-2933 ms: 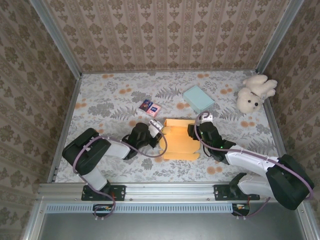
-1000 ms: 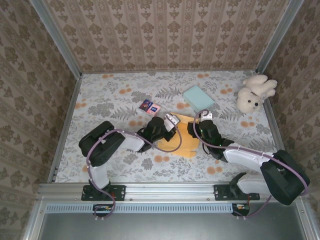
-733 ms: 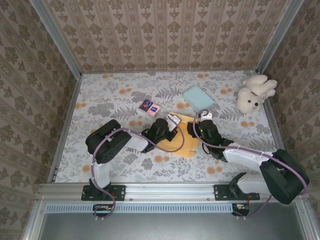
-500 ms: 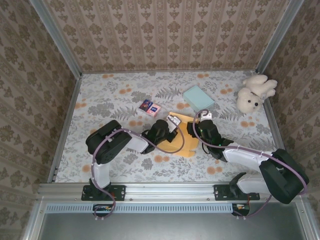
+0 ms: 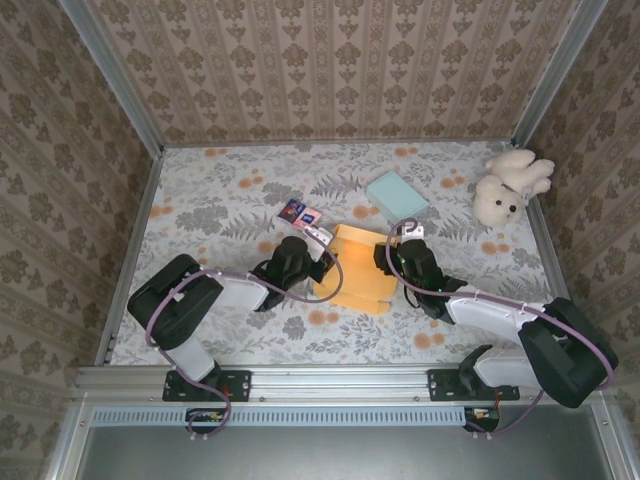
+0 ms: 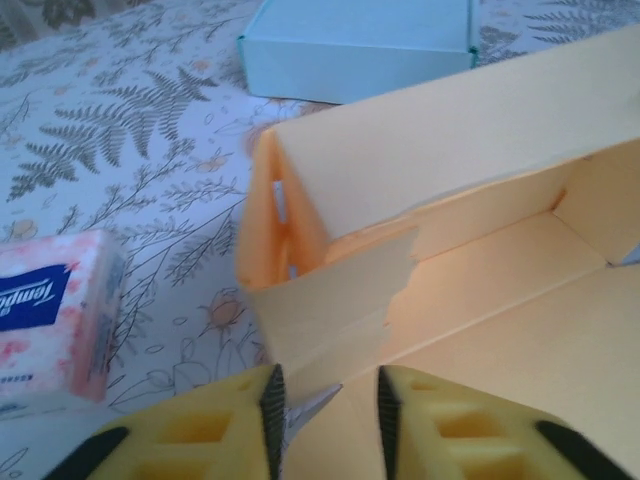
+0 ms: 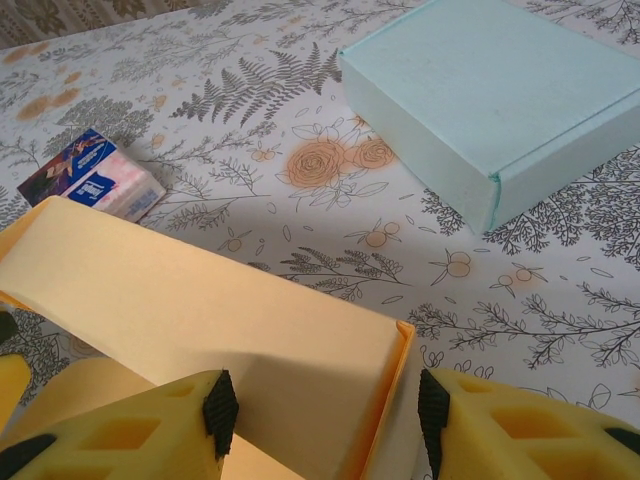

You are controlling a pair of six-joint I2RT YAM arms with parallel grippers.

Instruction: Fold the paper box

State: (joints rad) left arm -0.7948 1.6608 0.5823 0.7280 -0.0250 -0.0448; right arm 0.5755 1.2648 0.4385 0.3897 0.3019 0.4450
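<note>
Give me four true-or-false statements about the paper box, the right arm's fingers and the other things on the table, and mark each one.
1. The teal box lies farther from the arms than the orange paper box. True.
2. The teddy bear sits at the table's left edge. False: it is at the far right.
3. The right fingers are pressed together. False: they stand apart, with a wall of the orange box between them.
4. A tissue pack lies on the table beside the orange box. True.
</note>
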